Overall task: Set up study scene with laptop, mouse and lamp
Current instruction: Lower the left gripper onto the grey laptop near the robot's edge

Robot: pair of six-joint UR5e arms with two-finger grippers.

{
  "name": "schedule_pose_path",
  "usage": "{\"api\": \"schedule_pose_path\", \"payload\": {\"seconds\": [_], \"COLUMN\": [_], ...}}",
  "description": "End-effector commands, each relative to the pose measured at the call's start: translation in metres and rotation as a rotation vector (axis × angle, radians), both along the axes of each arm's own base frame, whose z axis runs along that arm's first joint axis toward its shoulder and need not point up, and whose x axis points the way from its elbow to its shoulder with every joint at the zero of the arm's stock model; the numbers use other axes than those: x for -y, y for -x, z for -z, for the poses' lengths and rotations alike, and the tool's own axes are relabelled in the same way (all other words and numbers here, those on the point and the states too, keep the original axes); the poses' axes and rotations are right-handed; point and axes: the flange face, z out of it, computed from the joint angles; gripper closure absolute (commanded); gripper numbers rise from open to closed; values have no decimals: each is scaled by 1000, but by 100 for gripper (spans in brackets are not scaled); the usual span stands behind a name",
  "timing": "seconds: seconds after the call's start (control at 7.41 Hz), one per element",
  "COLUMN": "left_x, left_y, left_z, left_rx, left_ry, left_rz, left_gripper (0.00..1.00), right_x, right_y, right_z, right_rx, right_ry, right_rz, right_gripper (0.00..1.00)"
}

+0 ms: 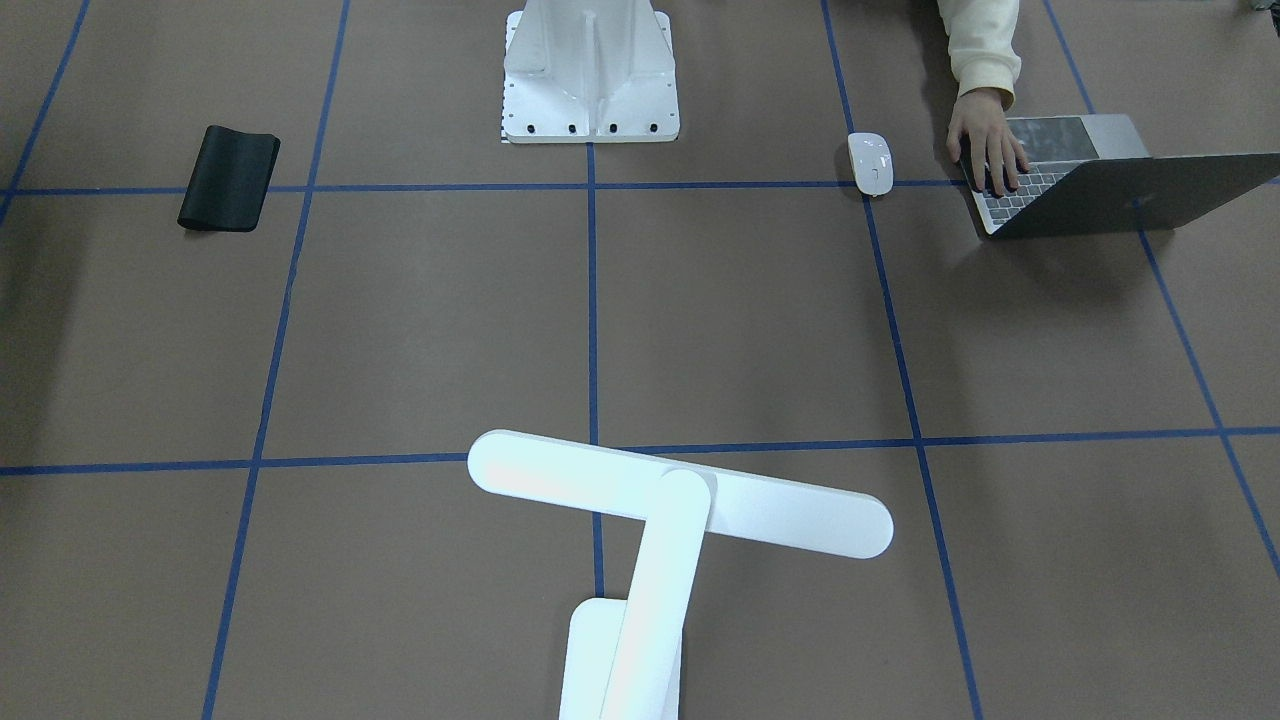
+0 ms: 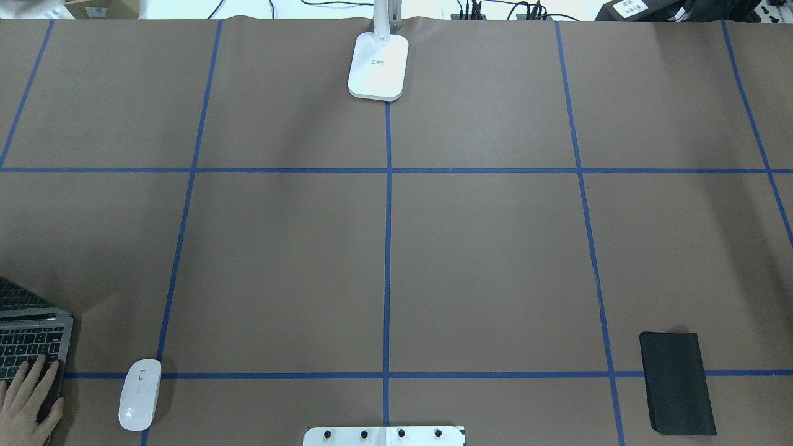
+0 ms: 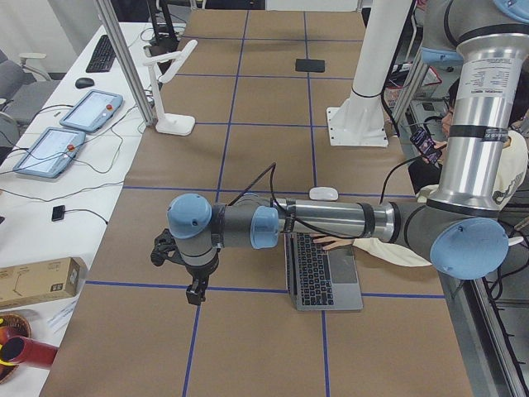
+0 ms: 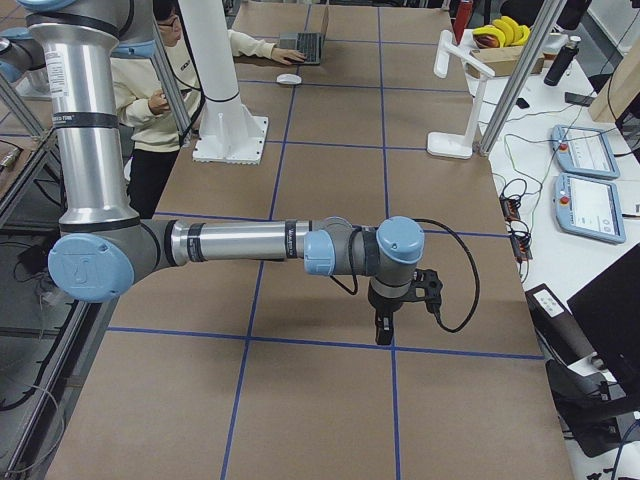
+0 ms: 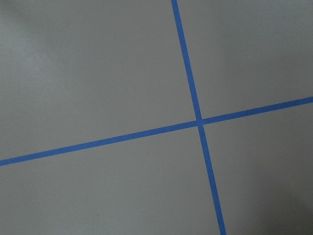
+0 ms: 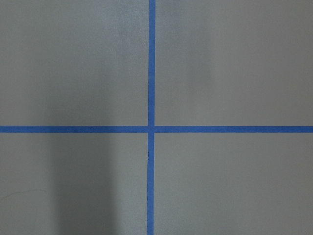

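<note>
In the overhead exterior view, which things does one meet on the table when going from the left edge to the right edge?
laptop → mouse → lamp → black mat

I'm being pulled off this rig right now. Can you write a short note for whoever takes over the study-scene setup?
Left gripper: over bare table near the laptop; open or shut cannot be told.
Right gripper: over bare table at the opposite end; likewise cannot be told.
The laptop is open at the robot's left end, with a person's hand on its keys. The mouse lies beside it, apart. The lamp stands at the far edge, centre.
Done: nothing grouped yet.
Left: probably bring the three together, once the hand is clear.
</note>
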Motion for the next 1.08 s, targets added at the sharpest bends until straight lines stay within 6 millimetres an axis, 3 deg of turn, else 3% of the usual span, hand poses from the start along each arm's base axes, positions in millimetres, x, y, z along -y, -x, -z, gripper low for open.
{"api": "schedule_pose_path", "payload": {"seconds": [0.0,0.27,0.4,0.67,0.94], "left_x": [0,-1,-7,-61,-97], "left_y": [0,-1,-1,-6,-10], "left_z": [0,-2,-6,-4,-5], "left_rx": [0,-1,-4,-16,-34], "left_ry": [5,14,48,205,388], "left_rz": [0,1,34,203,384], "left_gripper": [1,1,1,1,1], "right_x": [1,2,1,-1,0], "right_y": [1,1,4,10,19], "right_z": [2,9,-4,-10,-2], "right_rx": [2,-5,-29,-41,-20], "right_ry": [-11,-63,-45,-36,-49], "right_rz": [-1,13,13,33,45], "right_gripper": [0,0,0,0,0]}}
